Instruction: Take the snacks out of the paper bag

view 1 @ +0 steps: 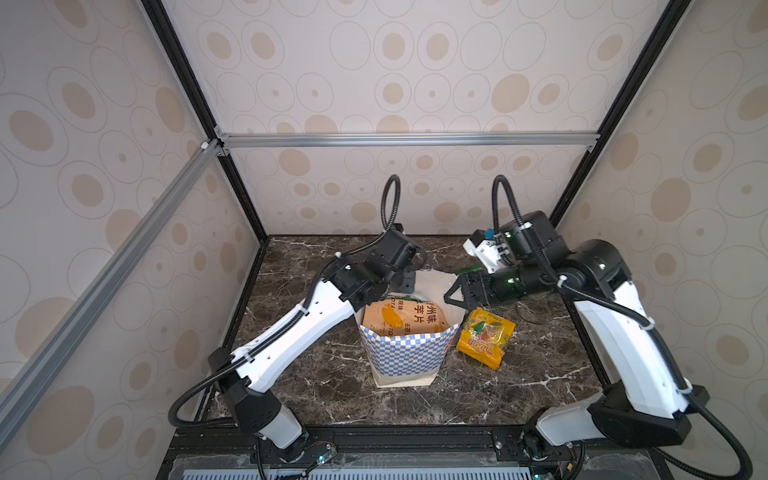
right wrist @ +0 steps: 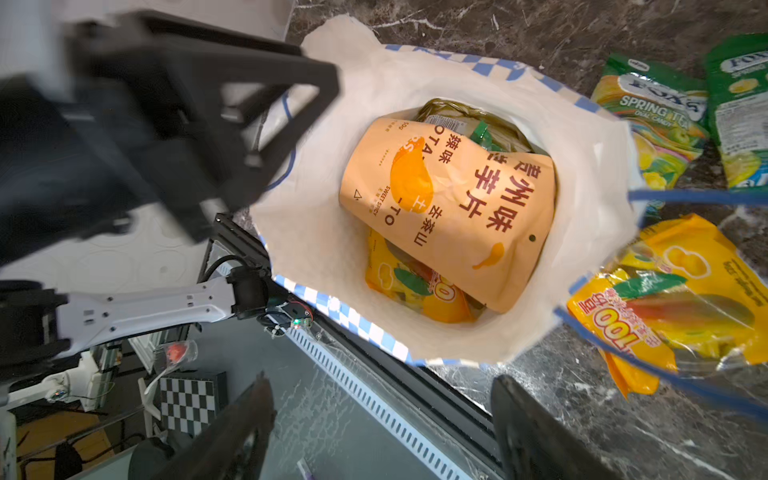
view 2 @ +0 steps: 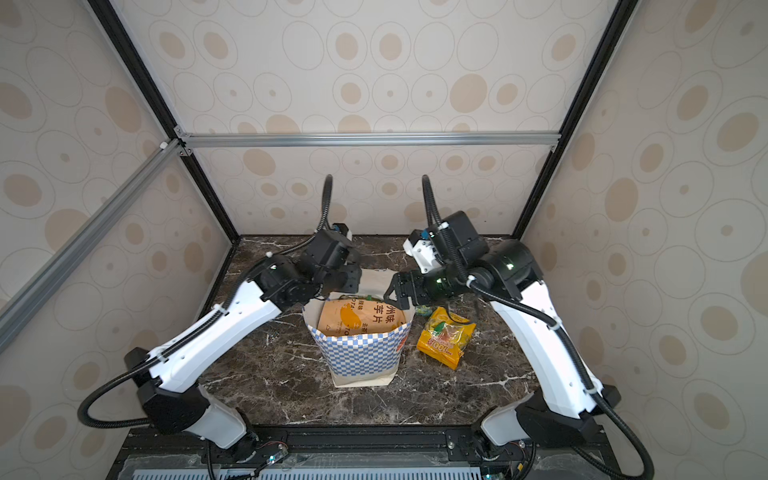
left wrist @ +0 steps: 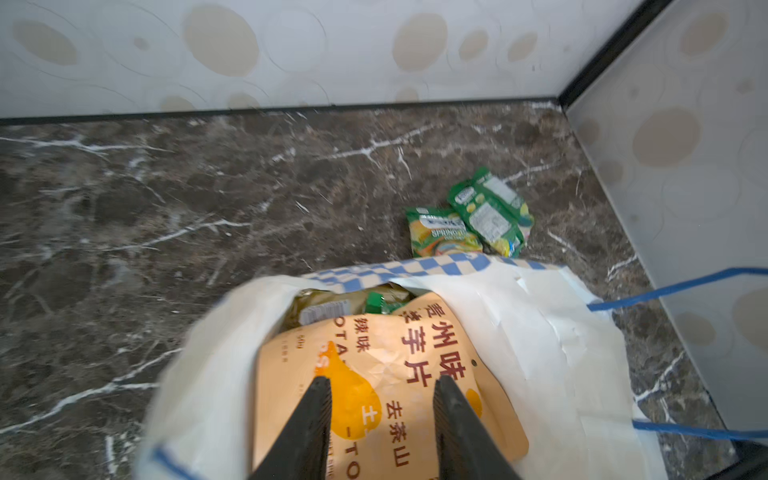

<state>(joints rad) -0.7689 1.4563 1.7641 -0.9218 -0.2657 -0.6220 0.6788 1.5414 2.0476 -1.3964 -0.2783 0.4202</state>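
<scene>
Hovering: left gripper (left wrist: 382,382), half-open, empty, nearer arm; chips bag (right wrist: 457,208) straight ahead.
Chips bag: aslant, topmost inside paper bag (view 1: 403,353), frame centre.
Right gripper (right wrist: 380,380): wide open, empty, at bag's right rim.

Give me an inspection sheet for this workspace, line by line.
Surface: dark marble table, no spills seen.
Job's things: paper bag upright and open; chips bag on top inside, inner gummy bag under it; outer gummy bag and two green packets out on the table.
Clutter: nothing seen.
Grippers: left gripper open over the chips bag; right gripper open and empty, by the paper bag's rim.
Cables: black conduits loop above both arms; blue handles trail off the paper bag's side.
Surroundings: patterned panels, aluminium frame.
</scene>
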